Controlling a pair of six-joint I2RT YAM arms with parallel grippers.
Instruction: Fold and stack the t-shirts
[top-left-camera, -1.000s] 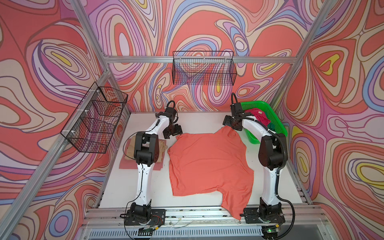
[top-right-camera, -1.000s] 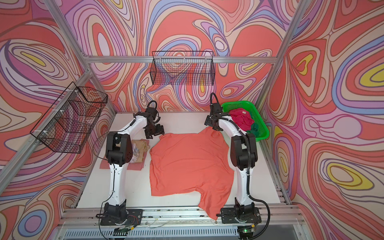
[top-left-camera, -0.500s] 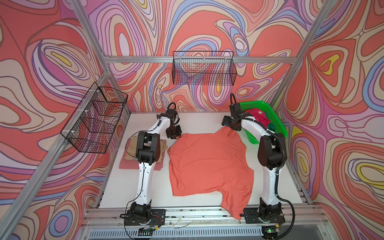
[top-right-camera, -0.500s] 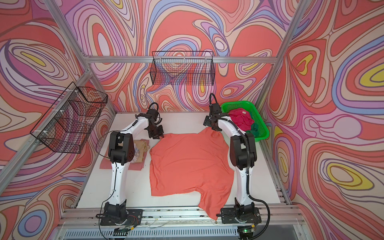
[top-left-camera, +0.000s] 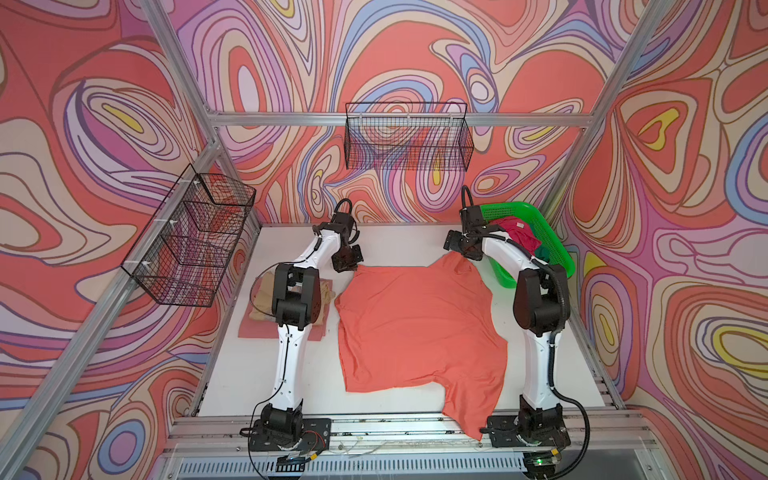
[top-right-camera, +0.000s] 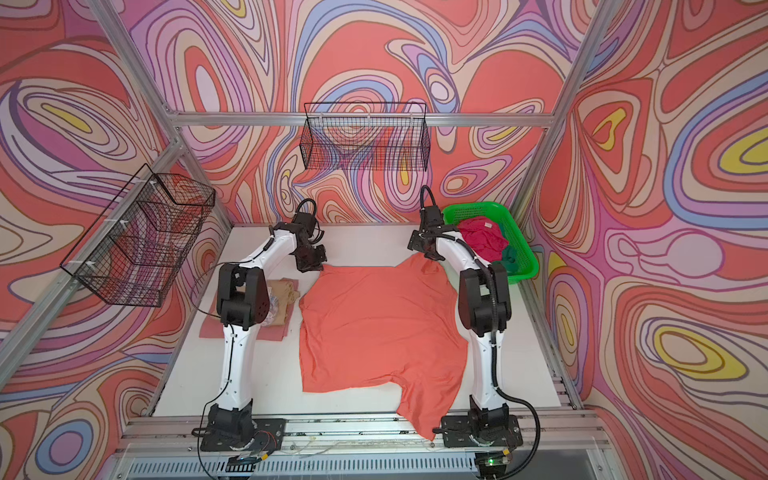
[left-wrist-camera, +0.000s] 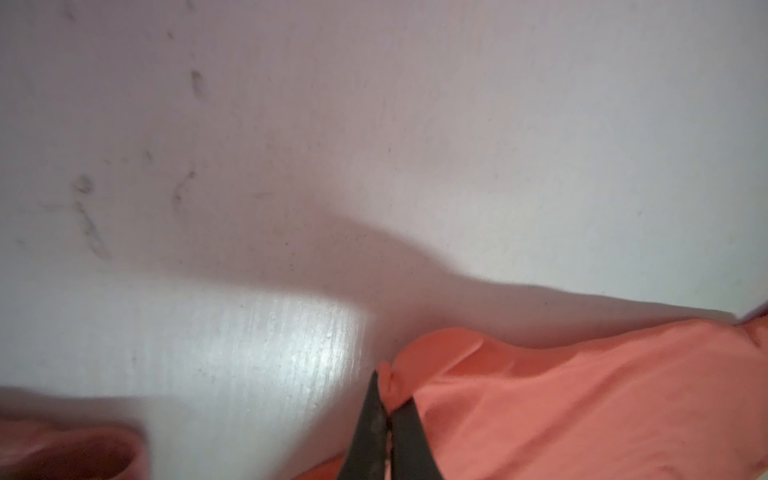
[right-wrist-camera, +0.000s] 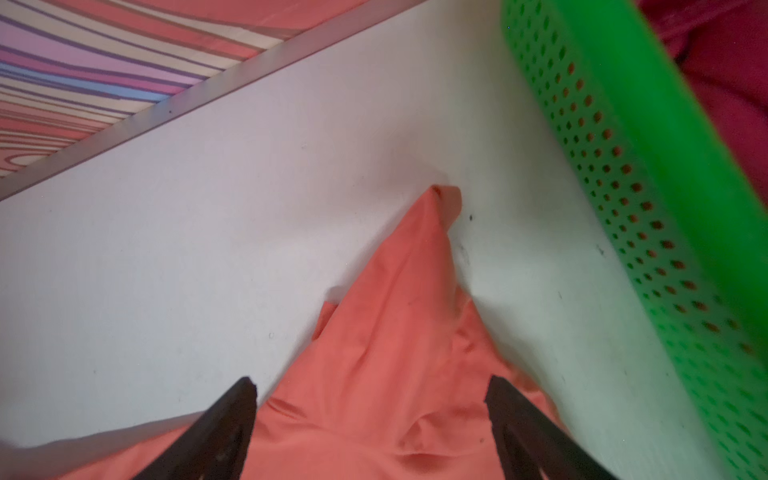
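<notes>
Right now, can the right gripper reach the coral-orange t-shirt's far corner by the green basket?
Probably yes: the right gripper stands open over that corner of the coral-orange t-shirt, nothing between them, and the green basket sits aside.

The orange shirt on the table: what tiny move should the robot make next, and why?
Probably the right gripper should lower and close on the far corner peaked beneath it. The left gripper is shut on the coral-orange t-shirt at its other far corner, while the right one's jaws stand open over the cloth, holding nothing.
</notes>
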